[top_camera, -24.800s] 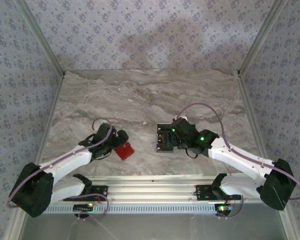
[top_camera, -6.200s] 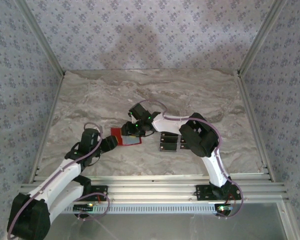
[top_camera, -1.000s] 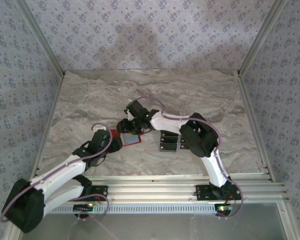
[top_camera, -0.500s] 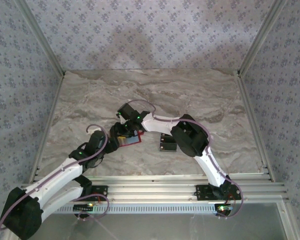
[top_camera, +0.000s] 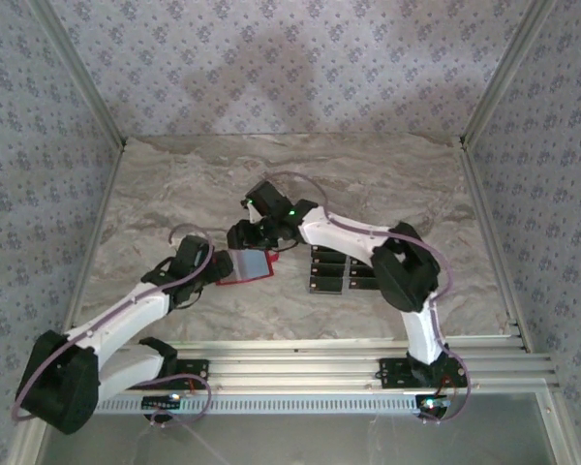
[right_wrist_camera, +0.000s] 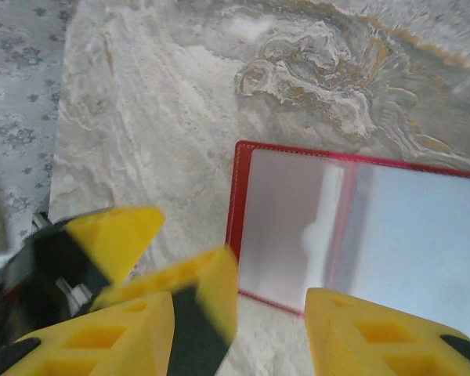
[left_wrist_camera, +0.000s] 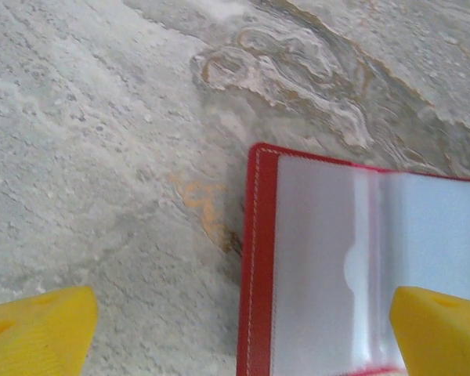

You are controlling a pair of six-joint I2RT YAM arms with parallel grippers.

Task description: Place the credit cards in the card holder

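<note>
Nearest the bases, the left pincer (left_wrist_camera: 236, 323) is spread wide and gripping nothing; it straddles the red left edge of the card holder (left_wrist_camera: 352, 266), I'd guess ready to pin it down. The holder lies opened flat on the worktop (left_wrist_camera: 102, 157), clear pockets up so a card can slide in; the credit cards (top_camera: 334, 271) sit in rows just to its right. Right pincer (top_camera: 242, 236) hovers at the holder's far edge, jaws partly apart, empty; probably heading for the cards.
</note>
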